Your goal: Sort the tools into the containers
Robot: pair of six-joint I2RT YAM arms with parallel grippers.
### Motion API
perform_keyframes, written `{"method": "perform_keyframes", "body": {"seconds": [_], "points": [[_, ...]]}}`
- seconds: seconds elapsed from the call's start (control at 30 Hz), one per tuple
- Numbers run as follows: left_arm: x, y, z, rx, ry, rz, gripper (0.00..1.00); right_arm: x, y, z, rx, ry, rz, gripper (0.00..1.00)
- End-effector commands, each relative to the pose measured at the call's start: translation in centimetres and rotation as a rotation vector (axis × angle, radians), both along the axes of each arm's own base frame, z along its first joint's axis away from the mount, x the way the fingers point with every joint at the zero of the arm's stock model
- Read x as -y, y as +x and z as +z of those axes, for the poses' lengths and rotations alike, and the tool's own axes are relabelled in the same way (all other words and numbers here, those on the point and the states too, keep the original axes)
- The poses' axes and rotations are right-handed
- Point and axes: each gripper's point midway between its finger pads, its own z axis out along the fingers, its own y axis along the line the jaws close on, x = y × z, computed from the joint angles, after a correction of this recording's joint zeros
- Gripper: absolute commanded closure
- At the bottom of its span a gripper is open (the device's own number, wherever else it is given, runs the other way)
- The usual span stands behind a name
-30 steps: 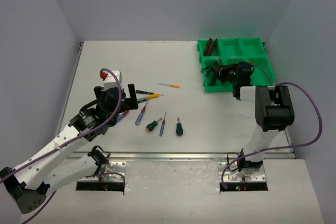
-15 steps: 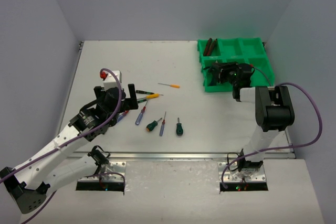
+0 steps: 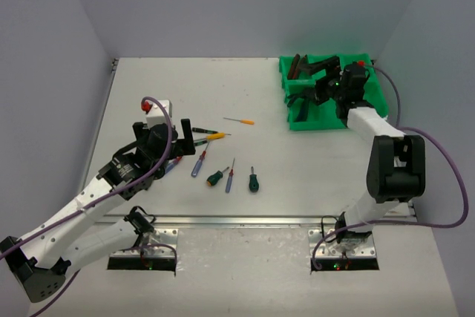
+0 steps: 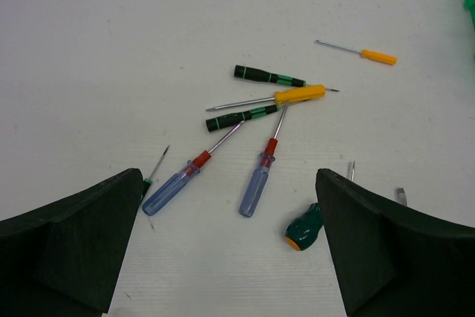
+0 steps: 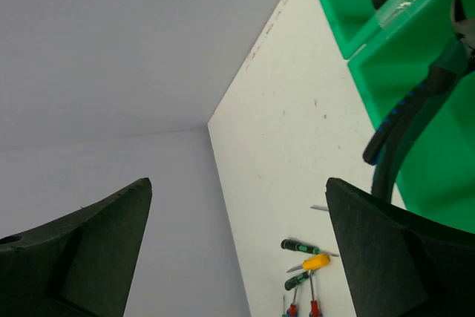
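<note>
Right claw (image 3: 306, 87) is hanging open over pliers (image 5: 401, 120) in green tray (image 3: 315, 125); open left claw (image 3: 162, 128) is hovering over screwdrivers (image 4: 297, 95), likely needing to grab one.

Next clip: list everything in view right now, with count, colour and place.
table: one, white, under everything
tray: one, bright green, far right
red-black pliers: count unclear, dark red-black, tray's far-left compartment
blue-handled pliers: one, blue-black, tray's near-left compartment
thin screwdriver: one, orange, alone mid-table
yellow screwdriver: one, yellow, left cluster
green-black screwdrivers: three, two either side of the yellow one, one farther left
blue screwdrivers: two, blue with red collars, left cluster
stubby screwdriver: one, green with orange cap, near row
slim screwdriver: one, blue-red, near row
short screwdriver: one, dark green, near row
left fingers: two, black, open above the cluster
right fingers: two, black, open over the tray
</note>
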Motion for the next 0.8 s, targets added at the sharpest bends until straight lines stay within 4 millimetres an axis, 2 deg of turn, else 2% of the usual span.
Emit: {"method": "perform_keyframes", "body": {"seconds": [0.0, 0.07, 0.13, 0.17, 0.2, 0.27, 0.3, 0.37, 0.4, 0.43, 0.47, 0.53, 0.57, 0.63, 0.67, 0.77], "points": [[-0.3, 0.5, 0.9, 0.044, -0.019, 0.027, 0.00, -1.3, -0.6, 3.5, 0.059, -0.214, 0.098, 0.01], [-0.7, 0.5, 1.0, 0.049, -0.012, 0.051, 0.00, -3.5, -0.7, 5.0, 0.081, -0.321, 0.184, 0.01], [-1.4, 0.5, 1.1, 0.052, -0.006, 0.092, 0.00, -5.7, -1.8, 4.2, 0.049, -0.544, 0.314, 0.01], [-2.0, 0.5, 1.4, 0.063, -0.006, 0.125, 0.00, -6.9, -1.9, 4.9, 0.092, -0.643, 0.365, 0.01], [-2.7, 0.3, 1.7, 0.073, -0.004, 0.165, 0.00, -9.0, -3.2, 3.8, 0.081, -0.761, 0.445, 0.01], [-4.3, 0.1, 2.2, 0.092, 0.002, 0.239, 0.00, -10.3, -4.7, 2.6, 0.091, -0.888, 0.553, 0.01], [-4.7, 0.0, 2.4, 0.097, -0.006, 0.264, 0.00, -11.8, -5.8, 2.1, 0.109, -0.922, 0.621, 0.01], [-5.5, -0.2, 2.8, 0.115, -0.018, 0.294, 0.00, -13.5, -7.0, 0.8, 0.148, -0.977, 0.733, 0.01], [-5.9, -0.2, 3.2, 0.130, -0.032, 0.305, 0.00, -14.3, -7.4, -0.1, 0.158, -1.011, 0.791, 0.01], [-6.0, -0.2, 3.5, 0.143, -0.045, 0.304, 0.00, -15.1, -7.8, -1.9, 0.155, -1.072, 0.878, 0.03], [-6.0, -0.2, 3.7, 0.152, -0.061, 0.295, 0.00, -15.5, -7.3, -2.1, 0.173, -1.119, 0.906, 0.04], [-5.8, -0.1, 3.6, 0.157, -0.063, 0.260, 0.00, -16.0, -6.4, -4.1, 0.191, -1.235, 0.992, 0.08], [-5.5, 0.0, 3.7, 0.160, -0.071, 0.248, 0.00, -16.0, -5.9, -6.0, 0.159, -1.264, 1.024, 0.12], [-5.2, 0.2, 3.5, 0.150, -0.069, 0.231, 0.00, -16.1, -4.3, -6.7, 0.179, -1.333, 1.051, 0.18], [-5.0, 0.3, 3.2, 0.137, -0.063, 0.224, 0.00, -16.1, -3.5, -8.0, 0.179, -1.375, 1.084, 0.23], [-4.6, 0.5, 2.8, 0.120, -0.055, 0.208, 0.00, -16.7, -2.4, -9.6, 0.197, -1.405, 1.140, 0.29]]}}
